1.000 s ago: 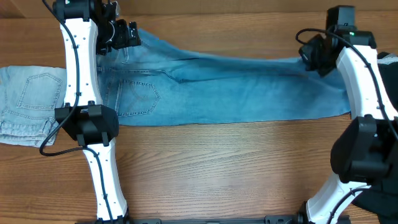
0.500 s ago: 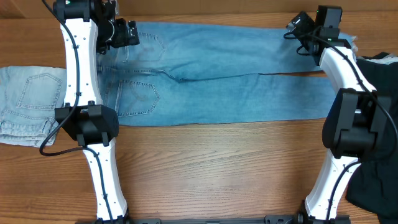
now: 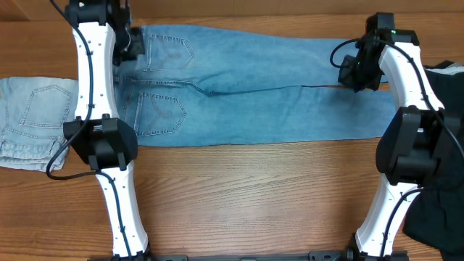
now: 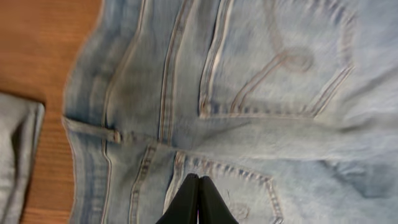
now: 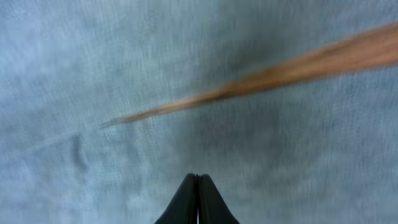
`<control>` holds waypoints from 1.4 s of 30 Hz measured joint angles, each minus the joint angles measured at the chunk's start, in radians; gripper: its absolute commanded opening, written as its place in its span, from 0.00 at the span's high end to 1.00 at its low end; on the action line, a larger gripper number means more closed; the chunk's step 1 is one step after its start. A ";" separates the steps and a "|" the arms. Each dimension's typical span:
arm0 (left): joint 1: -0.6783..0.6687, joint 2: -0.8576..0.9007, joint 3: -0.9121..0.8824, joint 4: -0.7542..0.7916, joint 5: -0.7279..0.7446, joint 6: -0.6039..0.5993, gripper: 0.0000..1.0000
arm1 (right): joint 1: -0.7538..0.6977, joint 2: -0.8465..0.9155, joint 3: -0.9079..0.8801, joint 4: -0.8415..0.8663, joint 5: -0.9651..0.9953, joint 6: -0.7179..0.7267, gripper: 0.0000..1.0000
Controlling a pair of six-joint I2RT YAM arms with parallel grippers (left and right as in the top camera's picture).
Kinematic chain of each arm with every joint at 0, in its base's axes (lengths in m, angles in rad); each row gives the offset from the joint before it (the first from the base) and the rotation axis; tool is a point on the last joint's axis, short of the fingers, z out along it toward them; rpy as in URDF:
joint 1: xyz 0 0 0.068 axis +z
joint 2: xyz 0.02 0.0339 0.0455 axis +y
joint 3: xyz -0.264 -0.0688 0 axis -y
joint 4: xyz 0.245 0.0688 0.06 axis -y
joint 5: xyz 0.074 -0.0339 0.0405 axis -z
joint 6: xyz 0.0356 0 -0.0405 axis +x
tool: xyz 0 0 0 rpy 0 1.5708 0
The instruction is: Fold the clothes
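Observation:
The medium-blue jeans lie spread flat across the far half of the table, waist at the left, both legs reaching right. My left gripper hovers over the waist end. In the left wrist view it is shut and empty above a back pocket with curved stitching. My right gripper is over the legs near their hems. In the right wrist view it is shut with nothing in it, above the denim, where a thin strip of wood shows between the two legs.
A paler folded pair of jeans lies at the table's left edge, beside the waist. A black garment sits at the right edge behind the right arm. Bare wooden table runs along the near side.
The far leg, bunched a second ago, now lies flat. The right gripper has left the hem and moved nearer over the legs. The left gripper has closed, still over the waistband.

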 measured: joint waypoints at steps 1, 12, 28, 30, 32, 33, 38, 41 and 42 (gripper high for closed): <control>0.002 0.000 -0.035 -0.024 -0.006 -0.007 0.96 | 0.000 0.000 -0.002 -0.027 -0.023 -0.001 0.96; 0.001 0.002 -0.325 -0.053 0.023 -0.084 0.96 | 0.000 -0.001 -0.217 0.058 -0.045 -0.001 0.96; -0.012 -0.133 -0.816 0.145 0.048 -0.153 0.96 | 0.000 -0.126 -0.481 0.087 -0.027 0.068 0.96; -0.027 -0.148 -0.840 0.130 0.018 -0.173 0.96 | 0.000 -0.130 -0.492 0.043 -0.027 0.082 0.96; -0.068 -0.184 -0.902 0.121 -0.041 -0.204 0.96 | 0.000 -0.128 -0.509 -0.040 -0.015 0.101 0.96; -0.087 -0.218 -0.947 0.125 -0.053 -0.215 0.96 | 0.000 -0.124 -0.515 -0.076 -0.011 0.113 0.96; -0.142 -0.490 -1.099 0.165 -0.063 -0.239 0.96 | 0.002 -0.136 -0.540 -0.078 -0.003 0.139 0.96; -0.142 -0.655 -1.110 0.333 -0.069 -0.216 0.66 | 0.005 -0.174 -0.523 -0.020 0.049 0.128 0.57; -0.142 -0.732 -1.108 0.386 -0.070 -0.183 0.43 | 0.005 -0.195 -0.481 -0.019 0.062 0.119 0.29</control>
